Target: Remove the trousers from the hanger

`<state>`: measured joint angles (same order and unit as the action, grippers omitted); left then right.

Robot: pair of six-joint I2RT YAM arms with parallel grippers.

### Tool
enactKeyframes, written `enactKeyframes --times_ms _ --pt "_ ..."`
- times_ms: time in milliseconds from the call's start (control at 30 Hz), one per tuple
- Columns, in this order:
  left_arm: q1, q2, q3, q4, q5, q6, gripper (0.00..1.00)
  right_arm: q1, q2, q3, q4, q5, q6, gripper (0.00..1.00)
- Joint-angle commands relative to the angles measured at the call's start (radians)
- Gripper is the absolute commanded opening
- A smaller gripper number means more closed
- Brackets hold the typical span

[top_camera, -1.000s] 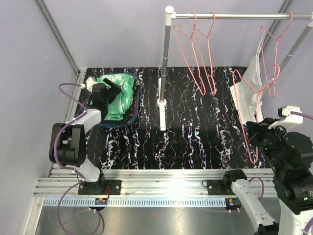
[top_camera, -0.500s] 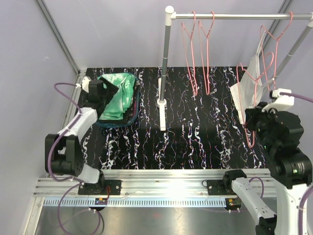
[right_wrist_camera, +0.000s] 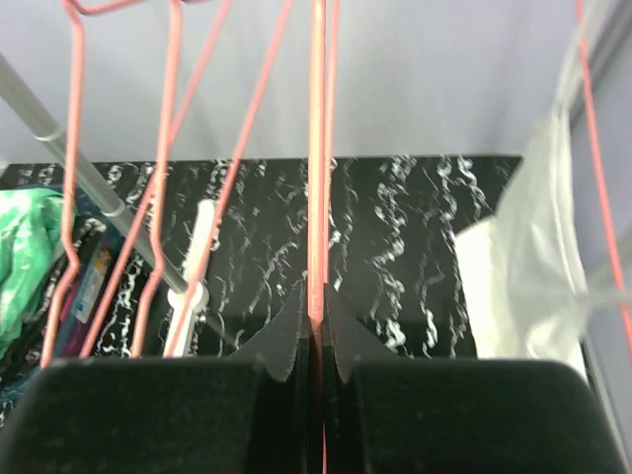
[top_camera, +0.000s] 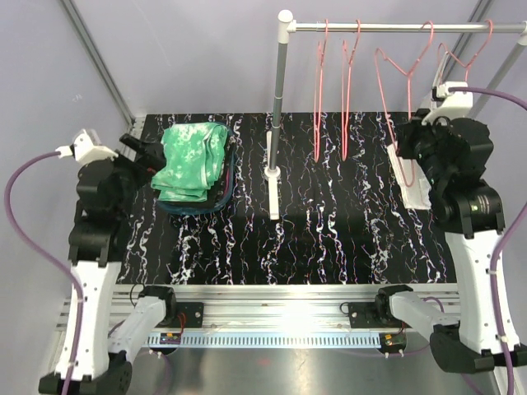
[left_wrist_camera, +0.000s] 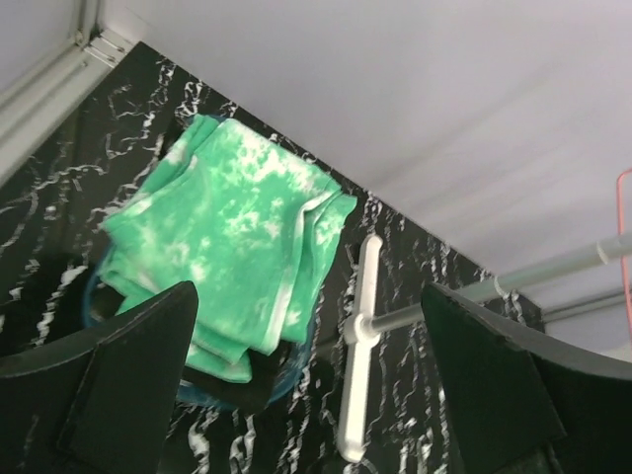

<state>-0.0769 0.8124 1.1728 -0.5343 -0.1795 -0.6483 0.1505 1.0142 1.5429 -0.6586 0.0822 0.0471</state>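
The mottled green-and-white trousers point(top_camera: 193, 158) lie folded on top of a pile at the table's back left, also in the left wrist view point(left_wrist_camera: 227, 222). A black layer point(left_wrist_camera: 267, 363) shows under them; a strip of the magenta pair shows at the pile's right edge. My left gripper point(top_camera: 138, 151) is open and empty, raised just left of the pile point(left_wrist_camera: 309, 296). My right gripper point(top_camera: 406, 141) is shut on the wire of a bare pink hanger point(top_camera: 395, 72), whose hook reaches the rail point(top_camera: 387, 27). In the right wrist view the wire point(right_wrist_camera: 318, 178) runs straight between the shut jaws point(right_wrist_camera: 318, 308).
Two more bare pink hangers point(top_camera: 333, 82) hang on the rail. A further hanger point(top_camera: 463, 51) at the right end carries a white sheet point(top_camera: 414, 173). The rack's post point(top_camera: 278, 115) and white foot point(top_camera: 272, 193) stand mid-table. A purple wall lies behind.
My left arm has pulled back from the green pile and risen to the left, open. My right gripper has lifted the pink hanger up and back to the rail.
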Motion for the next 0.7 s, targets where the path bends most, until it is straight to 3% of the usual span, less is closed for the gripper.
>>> enactKeyframes --times_ms 0,267,667 --pt "-0.001 -0.054 -0.009 -0.148 0.037 0.195 0.99 0.007 0.033 0.042 0.167 -0.127 -0.038 0.00" --pt "-0.009 -0.176 0.062 -0.371 -0.104 0.378 0.99 0.006 0.193 0.100 0.258 -0.160 -0.041 0.00" --pt "-0.046 -0.257 0.087 -0.420 -0.190 0.426 0.99 0.008 0.202 -0.006 0.300 -0.116 -0.001 0.00"
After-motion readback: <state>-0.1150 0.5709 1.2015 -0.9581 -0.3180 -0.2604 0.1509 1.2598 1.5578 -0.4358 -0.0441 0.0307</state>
